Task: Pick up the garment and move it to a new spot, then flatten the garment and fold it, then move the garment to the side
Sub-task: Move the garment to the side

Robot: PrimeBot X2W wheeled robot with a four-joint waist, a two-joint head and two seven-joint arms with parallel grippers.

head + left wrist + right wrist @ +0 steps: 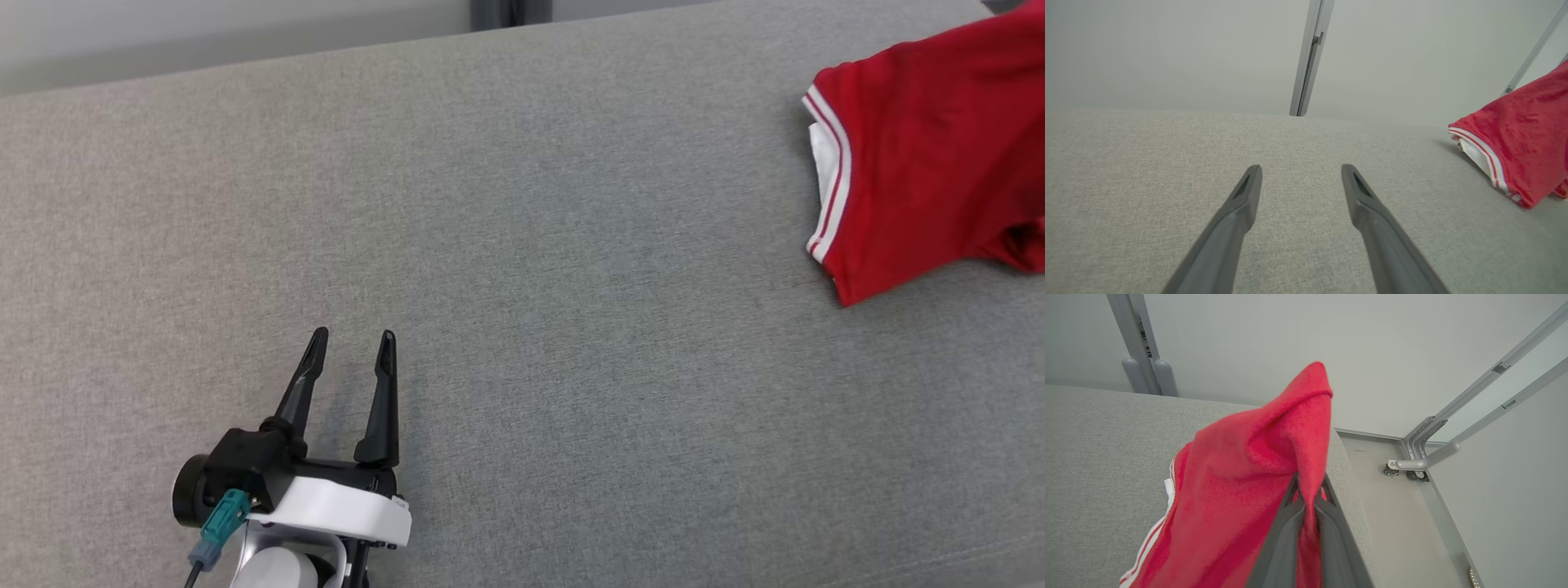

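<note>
The garment (pixel 922 171) is red with white-striped trim and sits at the far right of the grey padded surface (pixel 522 286), partly lifted. In the right wrist view my right gripper (pixel 1308 486) is shut on a fold of the garment (pixel 1249 490), which drapes up over its fingers and down to the left. My left gripper (pixel 351 336) hovers low at the near left of the surface, open with nothing between its fingers. From the left wrist view the open left gripper (pixel 1301 170) points across bare fabric, with the garment (pixel 1519 139) far off to the right.
The padded surface ends at a right edge (pixel 1349 473), with floor and a grey metal frame on castors (pixel 1425 453) beyond. A pale wall and a vertical post (pixel 1310 57) stand behind the far edge.
</note>
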